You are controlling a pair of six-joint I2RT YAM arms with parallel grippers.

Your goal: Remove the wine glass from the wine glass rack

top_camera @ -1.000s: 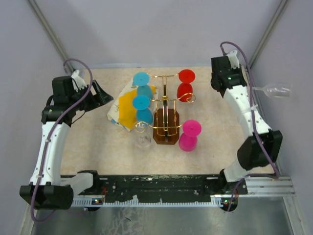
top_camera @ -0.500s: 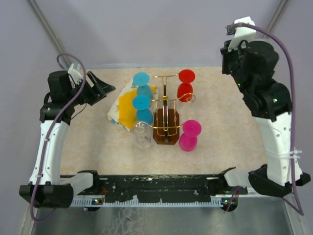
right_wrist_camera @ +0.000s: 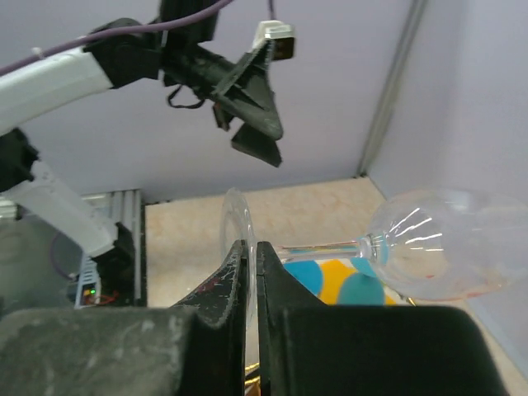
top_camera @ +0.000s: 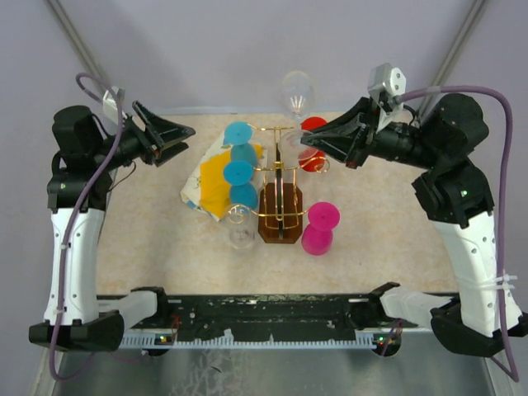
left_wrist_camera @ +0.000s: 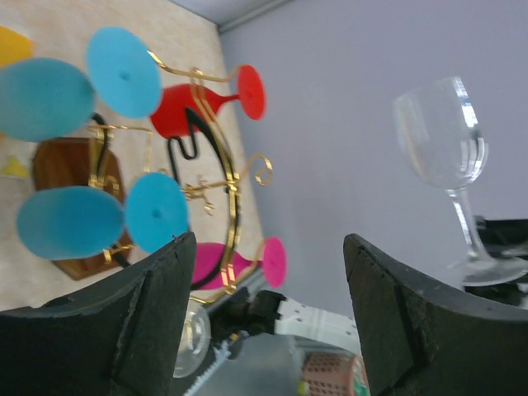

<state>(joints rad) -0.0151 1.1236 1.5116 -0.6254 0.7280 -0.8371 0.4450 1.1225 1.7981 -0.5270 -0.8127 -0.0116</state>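
Right gripper (top_camera: 308, 142) clenched on the foot of the wine glass (top_camera: 297, 89); left gripper (top_camera: 172, 136) spread wide, nothing in it.

In the right wrist view we see the foot disc pinched edge-on between the fingers (right_wrist_camera: 221, 307) at lower centre, with the stem running right and the bowl lying sideways at the right edge. In the top view the glass sits at upper centre, with its bowl past the far end of the wine glass rack (top_camera: 280, 177). In the left wrist view it stands at frame right against the wall, well apart from the gold wire at left-centre. Blue glasses (top_camera: 240, 172), a red glass (top_camera: 313, 153) and a pink glass (top_camera: 319, 229) are at the rack. A second clear glass (top_camera: 241, 235) sits at the lower left of its wooden base.
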